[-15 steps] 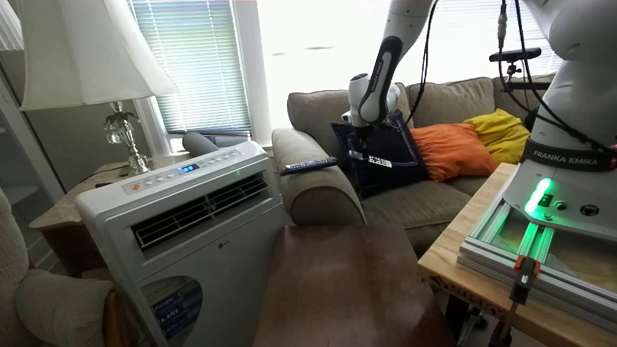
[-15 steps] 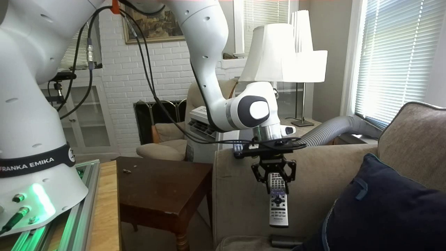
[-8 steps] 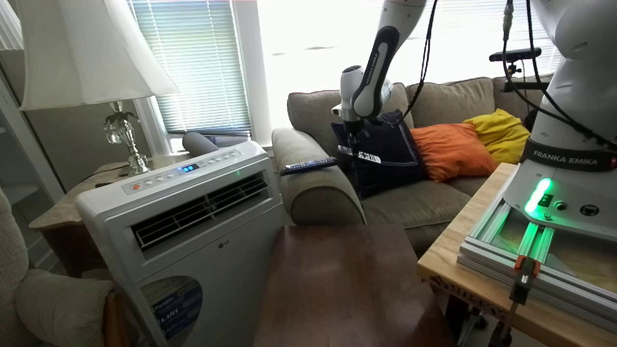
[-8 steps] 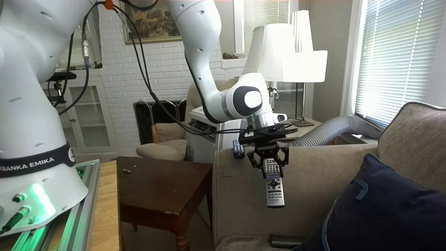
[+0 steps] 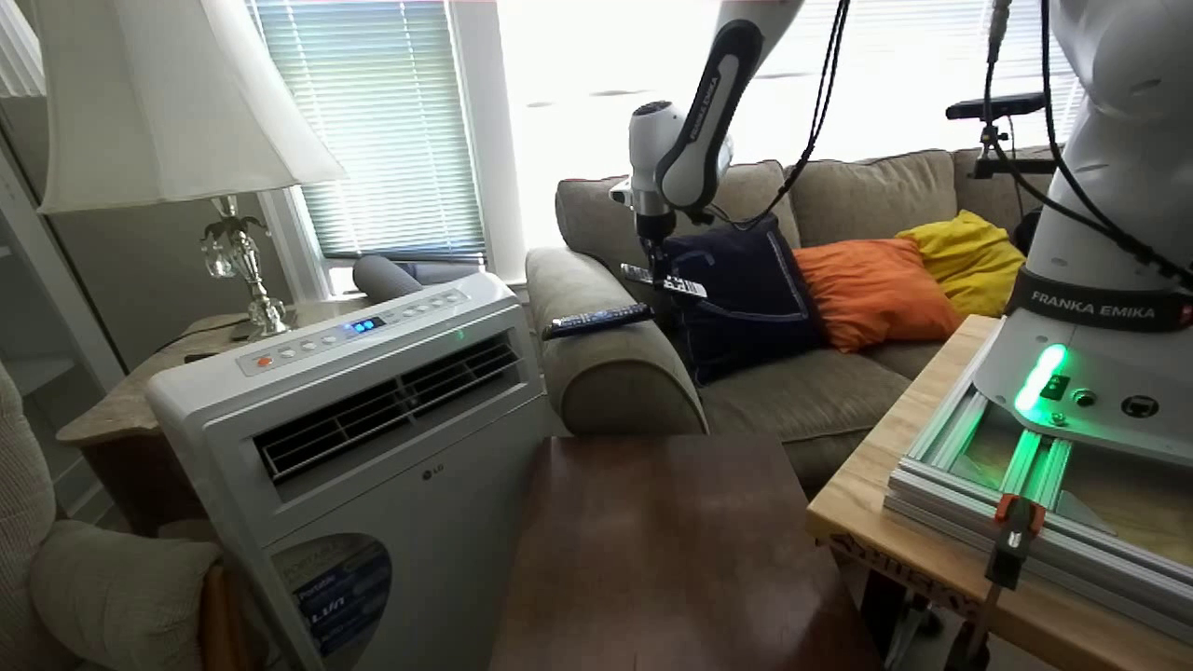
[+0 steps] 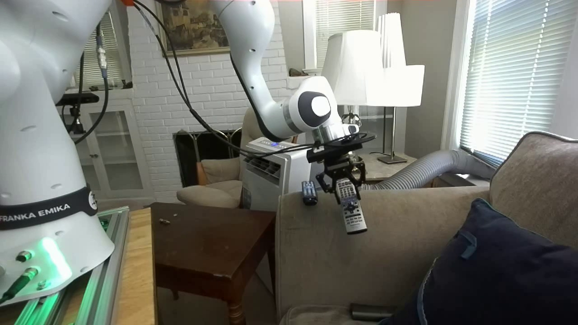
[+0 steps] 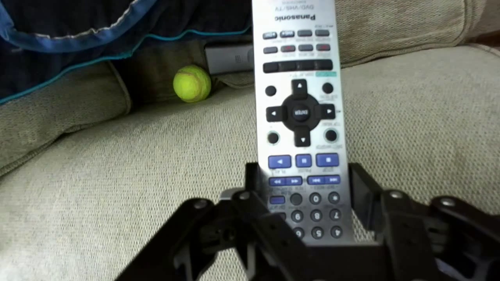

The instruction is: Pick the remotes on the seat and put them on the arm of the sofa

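1. The step in hand looks like bringing the silver remote (image 6: pixel 351 207) onto the sofa arm (image 6: pixel 388 253). The gripper (image 7: pixel 306 181) is clamped on it, with one of its fingers (image 7: pixel 363 195) at each long edge.
2. Lift a little before crossing: the remote's free end tips downward on the seat side of the sofa arm, and that low end could catch the rolled edge.
3. Level it above the top of the sofa arm, then lower until its back meets the fabric. The top is rounded, so a remote laid off the crest would probably slide.
4. Choose a spot farther back along the sofa arm than the dark remote (image 5: pixel 597 320), which already lies across the top near the front end; a bump might knock it off.
5. Let go slowly once the fabric bears the weight, then rise straight up.
6. The silver remote sits between the fingers by its number-key end, the brand end reaching out past the fingertips. In both exterior views it hangs near the top of the sofa arm, apparently not resting on it.
7. A dark slim thing (image 6: pixel 371 312) lies at the foot of the sofa arm; whether it is another remote is unclear.
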